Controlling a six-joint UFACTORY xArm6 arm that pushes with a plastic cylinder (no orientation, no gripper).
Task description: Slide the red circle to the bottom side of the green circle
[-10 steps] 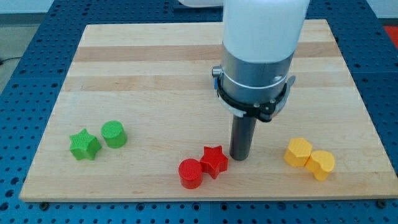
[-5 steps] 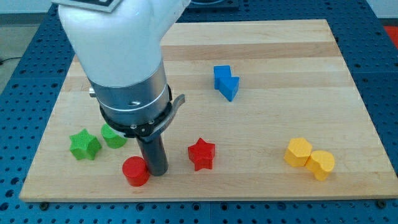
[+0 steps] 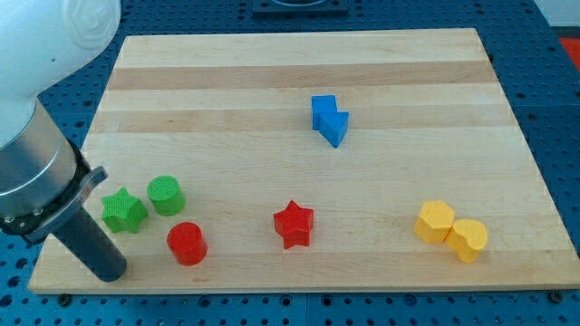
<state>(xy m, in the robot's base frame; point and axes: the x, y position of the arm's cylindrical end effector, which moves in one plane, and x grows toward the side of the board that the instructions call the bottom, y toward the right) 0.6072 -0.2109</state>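
The red circle [image 3: 187, 243] lies near the board's bottom edge, just below and slightly right of the green circle [image 3: 166, 195], with a small gap between them. My tip [image 3: 109, 270] is at the board's bottom left, left of the red circle and below the green star [image 3: 122, 210]. It touches no block.
A red star [image 3: 294, 224] lies right of the red circle. A blue block [image 3: 329, 119] sits at mid-board. Two yellow blocks [image 3: 450, 231] lie at the bottom right. The wooden board [image 3: 299, 54] ends close below my tip.
My tip pushed the red circle left away from the red star to below the green circle, then moved on left to the board's bottom-left corner. The red star shifted slightly left.
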